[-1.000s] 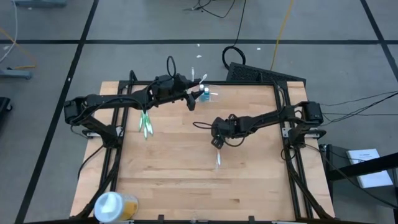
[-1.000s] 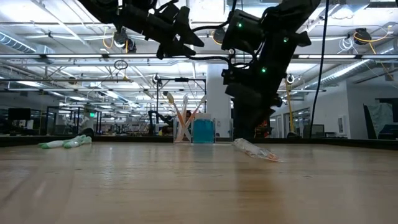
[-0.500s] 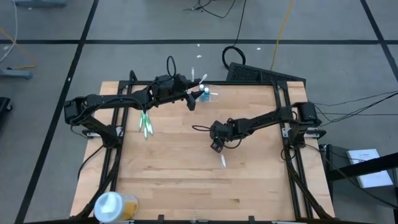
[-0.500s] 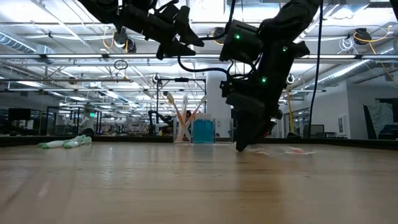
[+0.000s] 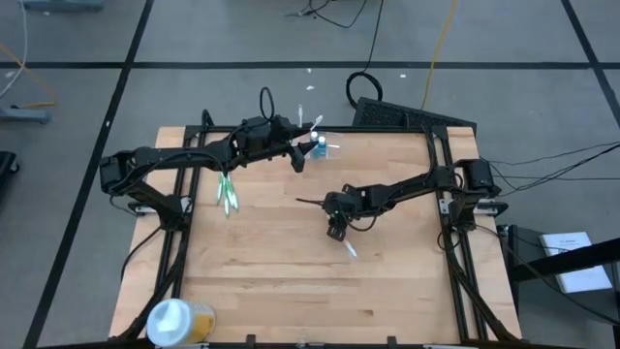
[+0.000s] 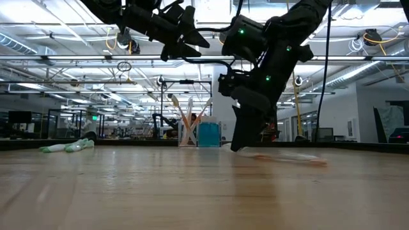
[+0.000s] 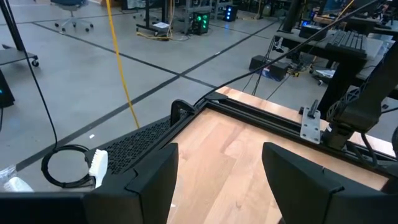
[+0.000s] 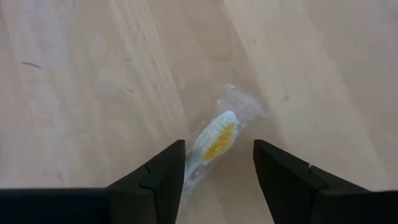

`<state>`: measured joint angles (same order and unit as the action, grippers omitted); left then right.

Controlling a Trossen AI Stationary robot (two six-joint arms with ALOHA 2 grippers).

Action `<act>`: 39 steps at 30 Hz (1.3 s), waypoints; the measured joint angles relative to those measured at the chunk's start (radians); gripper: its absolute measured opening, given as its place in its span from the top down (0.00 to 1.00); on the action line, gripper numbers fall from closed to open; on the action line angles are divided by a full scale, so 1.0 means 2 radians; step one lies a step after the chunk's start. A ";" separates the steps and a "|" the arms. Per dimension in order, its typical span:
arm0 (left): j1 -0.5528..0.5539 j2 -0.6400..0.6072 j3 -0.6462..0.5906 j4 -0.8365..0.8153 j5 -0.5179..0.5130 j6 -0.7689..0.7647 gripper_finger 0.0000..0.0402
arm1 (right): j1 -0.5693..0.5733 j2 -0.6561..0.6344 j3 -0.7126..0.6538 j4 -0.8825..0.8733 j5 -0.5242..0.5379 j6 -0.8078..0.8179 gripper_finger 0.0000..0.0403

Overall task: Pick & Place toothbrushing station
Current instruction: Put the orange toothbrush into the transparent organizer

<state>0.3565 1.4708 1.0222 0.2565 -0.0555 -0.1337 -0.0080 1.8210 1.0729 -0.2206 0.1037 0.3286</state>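
The clear toothbrushing station (image 5: pixel 316 145) stands at the table's far edge, holding upright toothbrushes and small blue bottles; it also shows in the low view (image 6: pixel 199 134). My left gripper (image 5: pixel 297 160) hovers open and empty just left of it, well above the table (image 7: pixel 221 180). A toothbrush in a clear wrapper (image 5: pixel 349 249) lies flat on the table's middle. My right gripper (image 5: pixel 336 231) is open and points down over its far end; the yellow-bristled head (image 8: pixel 216 138) shows between the fingers (image 8: pixel 219 180). My right gripper stands with one finger on either side of the wrapped toothbrush (image 8: pixel 198 167), coming from above. The wrapper runs close along one finger (image 8: pixel 163 180). I cannot tell whether it touches. The toothbrush lies flat on the table (image 6: pixel 287 157).
Green wrapped toothbrushes (image 5: pixel 228 193) lie at the table's left. A round white-and-yellow tub (image 5: pixel 176 320) sits at the near left corner. Black frame rails (image 5: pixel 441 184) run along the table's sides. Bare wood (image 5: pixel 281 281) lies toward the near edge.
My right gripper has gone a little toward the table's left and near edges and lower. The wrapped toothbrush, slanted with one end raised before, now lies flat and has turned about, its near end swung toward the table's right.
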 joint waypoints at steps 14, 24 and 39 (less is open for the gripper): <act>0.000 0.000 0.000 0.000 0.000 0.004 0.40 | 0.025 -0.001 0.000 -0.017 0.002 0.028 0.51; 0.001 0.000 0.000 0.000 -0.029 0.003 0.40 | 0.069 -0.028 0.000 -0.054 0.041 0.083 0.51; -0.003 0.000 0.000 0.001 -0.029 -0.005 0.40 | 0.103 -0.028 0.000 -0.075 0.094 0.102 0.51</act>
<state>0.3511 1.4708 1.0222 0.2588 -0.1143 -0.1432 0.1971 1.7656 1.0731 -0.3706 0.2916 0.5328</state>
